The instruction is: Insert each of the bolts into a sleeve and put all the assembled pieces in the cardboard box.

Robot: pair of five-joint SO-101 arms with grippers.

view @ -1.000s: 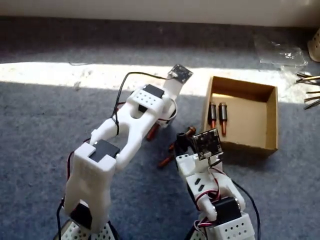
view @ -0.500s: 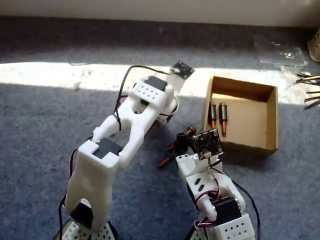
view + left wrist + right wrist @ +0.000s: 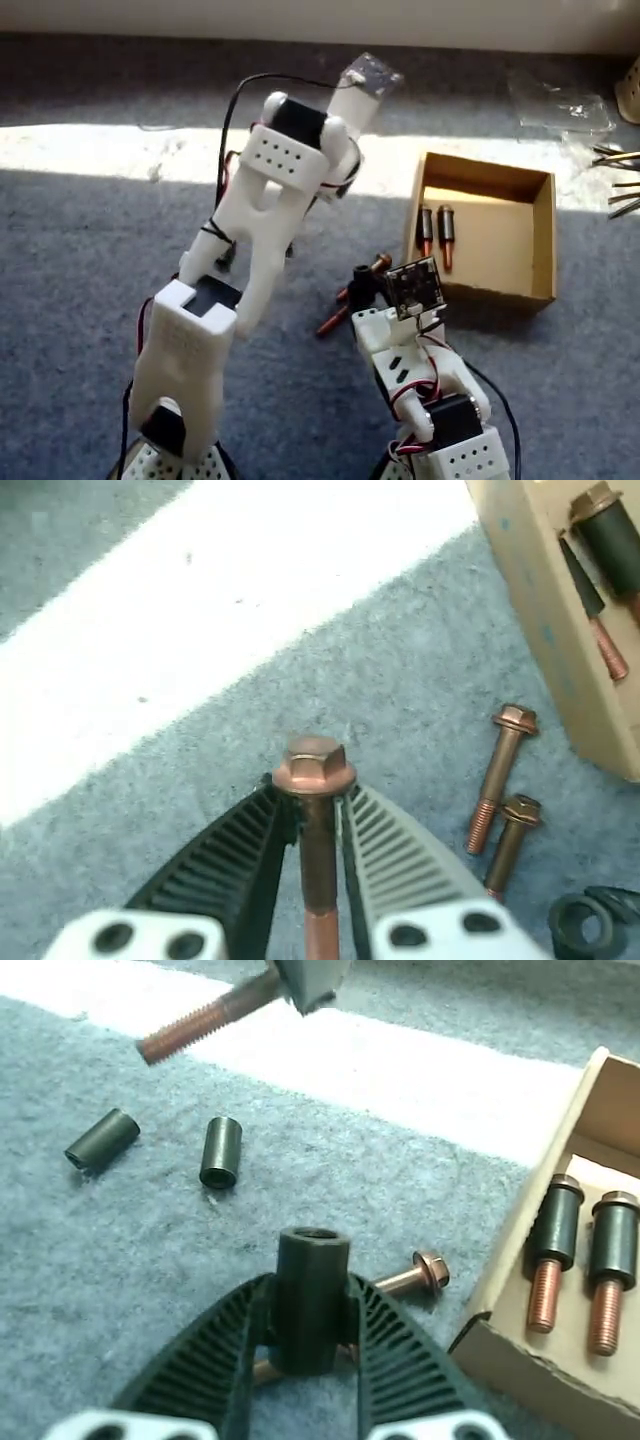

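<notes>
The left gripper (image 3: 312, 802) is clamped tight on a copper bolt (image 3: 318, 865), pinching the shank just under the hex head. That arm holds it up off the grey carpet (image 3: 80, 260), over toward the sunlit strip at the far side.

The right gripper (image 3: 312, 1295) is squeezed around a black sleeve (image 3: 313, 1260), which stands upright with its open end up. It's down low over the carpet, just left of the cardboard box (image 3: 545, 240).

The box sits on the right and already has two assembled pieces (image 3: 552, 1228) in it. They lie side by side along its left wall, with the threaded ends pointing to the near side.

Two loose bolts (image 3: 503, 755) lie on the carpet in the middle, right beside the right gripper. Further left there are two empty sleeves (image 3: 221, 1150) on the carpet, close together but not touching. Both are lying on their sides.
</notes>
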